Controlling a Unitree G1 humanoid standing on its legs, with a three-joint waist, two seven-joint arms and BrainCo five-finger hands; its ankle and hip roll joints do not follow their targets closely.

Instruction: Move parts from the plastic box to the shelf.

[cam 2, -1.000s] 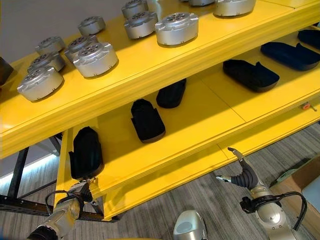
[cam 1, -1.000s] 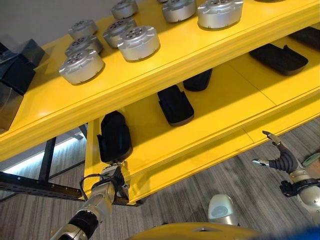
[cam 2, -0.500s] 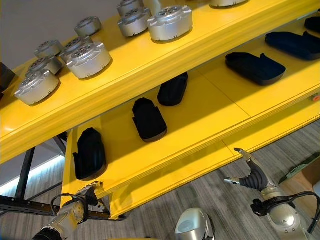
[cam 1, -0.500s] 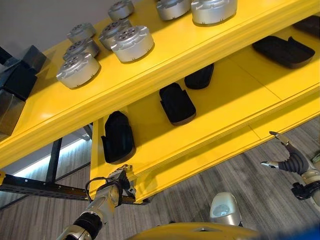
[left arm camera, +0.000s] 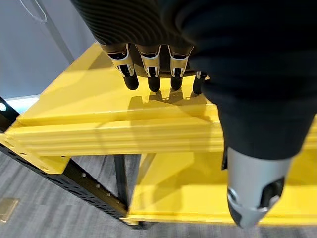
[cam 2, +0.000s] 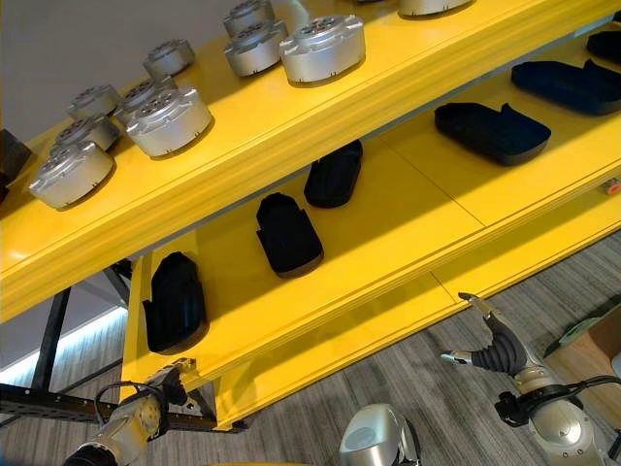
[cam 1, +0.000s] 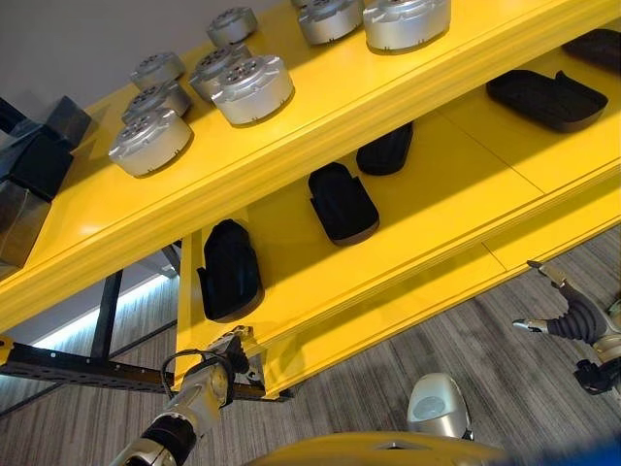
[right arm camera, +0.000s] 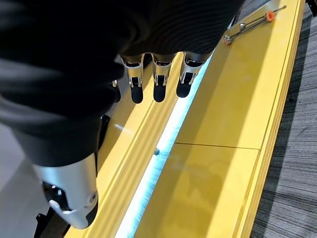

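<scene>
Several round silver parts stand on the top tier of the yellow shelf. Flat black parts lie on the tier below, one near its left end. My left hand hangs low by the shelf's lower left corner, its fingers straight and holding nothing. Over the floor in front of the shelf's right part, my right hand is open, thumb apart from the fingers, with nothing in it.
A dark box sits at the top tier's left end. A black metal frame runs beside the shelf's left leg. A thin tool with an orange tip lies on the lowest tier. A cardboard box stands at the right.
The camera has shifted a little, moving the whole shelf in the picture. Both hands sit slightly lower in view, the right one also further right; both stay open with nothing in them.
</scene>
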